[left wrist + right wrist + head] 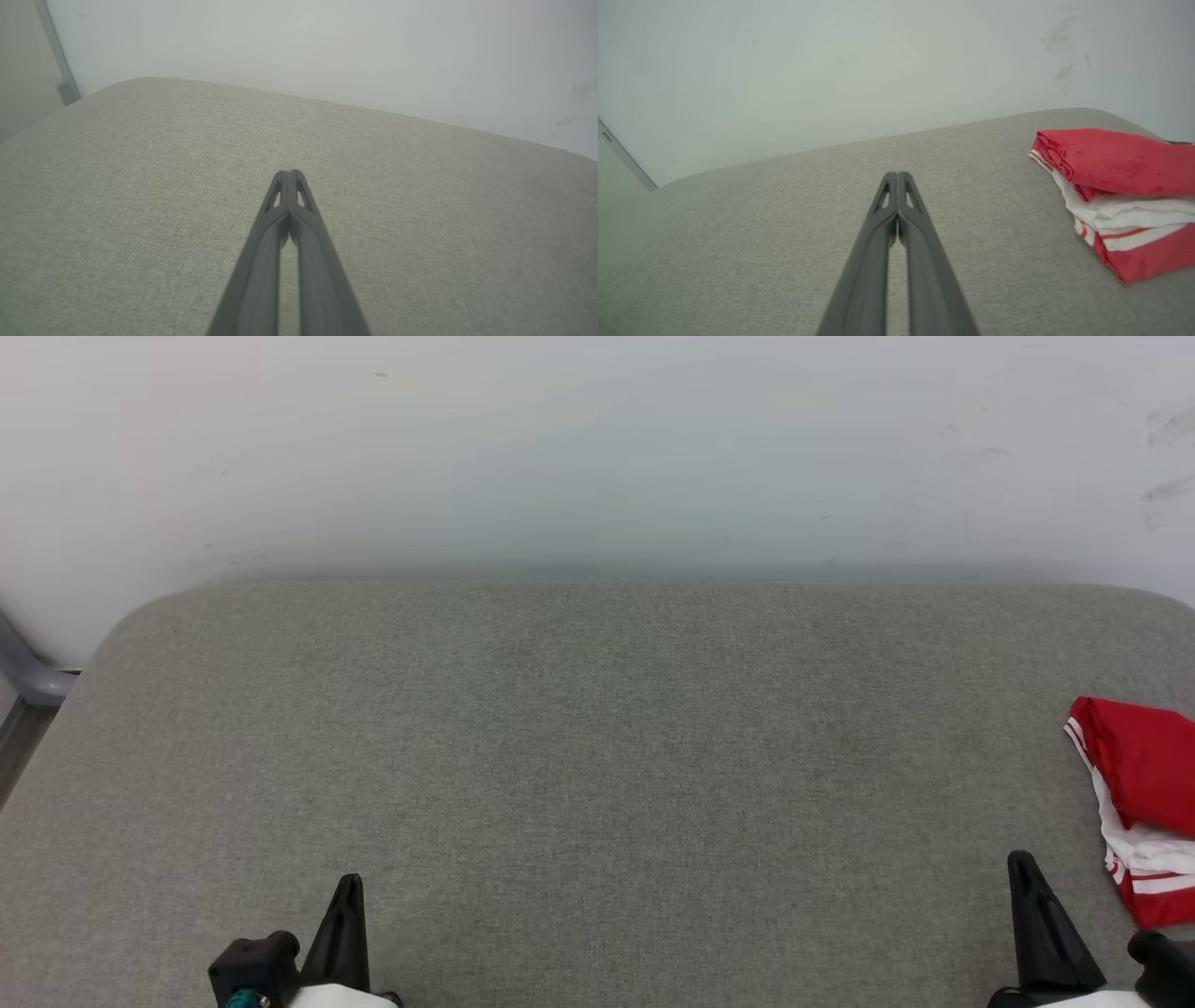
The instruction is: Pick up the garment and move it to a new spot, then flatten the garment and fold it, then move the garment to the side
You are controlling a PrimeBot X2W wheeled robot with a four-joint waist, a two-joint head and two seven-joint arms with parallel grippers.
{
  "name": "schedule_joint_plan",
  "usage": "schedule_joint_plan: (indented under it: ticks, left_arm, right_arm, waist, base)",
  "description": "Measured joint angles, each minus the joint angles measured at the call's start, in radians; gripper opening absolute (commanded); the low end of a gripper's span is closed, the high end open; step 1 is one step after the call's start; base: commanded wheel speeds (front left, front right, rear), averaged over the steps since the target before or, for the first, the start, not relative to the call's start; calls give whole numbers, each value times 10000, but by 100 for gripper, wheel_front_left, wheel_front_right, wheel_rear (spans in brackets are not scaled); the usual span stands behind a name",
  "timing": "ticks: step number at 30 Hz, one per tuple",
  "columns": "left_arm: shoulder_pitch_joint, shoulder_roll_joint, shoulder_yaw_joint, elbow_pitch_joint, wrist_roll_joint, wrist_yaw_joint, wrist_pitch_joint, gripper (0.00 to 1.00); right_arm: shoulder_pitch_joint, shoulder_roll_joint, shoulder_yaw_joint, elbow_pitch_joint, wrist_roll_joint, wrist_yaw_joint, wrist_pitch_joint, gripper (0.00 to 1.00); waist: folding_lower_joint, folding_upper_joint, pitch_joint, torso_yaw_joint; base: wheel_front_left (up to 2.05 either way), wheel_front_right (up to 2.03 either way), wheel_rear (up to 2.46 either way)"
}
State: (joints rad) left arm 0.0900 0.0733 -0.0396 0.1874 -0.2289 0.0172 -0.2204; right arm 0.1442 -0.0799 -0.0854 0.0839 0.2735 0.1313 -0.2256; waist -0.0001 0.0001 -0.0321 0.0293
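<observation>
A wide tabletop (597, 728) covered in pale grey woven fabric, with rounded far corners, runs up against a plain white wall (597, 448). The wall carries a few dark scuff marks (1167, 429) toward its right end. A grey metal bar (28, 677) angles down beside the tabletop's far left corner.

The folded red-and-white fabric garment (1144, 784) lies on the tabletop at the right side of the head view, partly cut off by the picture's border. It is a compact stack: a red layer on top with a rolled fold along its left edge, white cloth beneath, and red with white stripes at the near end. In the right wrist view the garment (1111, 163) rests flat on the grey fabric to the right of the fingers, apart from them.

The dark two-fingered left hand (347, 896) shows at the lower left of the head view, pointing toward the wall. In its own wrist view the left hand (289, 175) has its fingertips pressed together with nothing between them, over bare fabric. The dark right hand (1022, 868) shows at the lower right, near the garment's near left corner but not touching it. Its fingertips (896, 176) also meet, gripping nothing. Neither hand's tips touch the tabletop.
</observation>
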Motion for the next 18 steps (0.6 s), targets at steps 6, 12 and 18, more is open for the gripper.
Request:
schedule_joint_plan:
  ticks: [6, 12, 18]
  left_arm:
    - [-154, -36, 128, 27, -1158, -102, 270, 0]
    - [-280, -67, 215, 73, -2236, -232, 520, 0]
    - [-399, -82, 339, 102, -3254, -347, 775, 0]
  right_arm:
    - [-100, 17, -4, 150, 1129, 0, 261, 0]
    - [-298, 33, -19, 263, 2163, 0, 525, 0]
    - [-503, 48, -27, 385, 3168, 0, 780, 0]
  waist:
    - [0, 0, 19, -15]
    - [2, 0, 37, -30]
    - [2, 0, 55, -44]
  base:
    - [0, 0, 0]
    - [0, 0, 0]
    - [0, 0, 0]
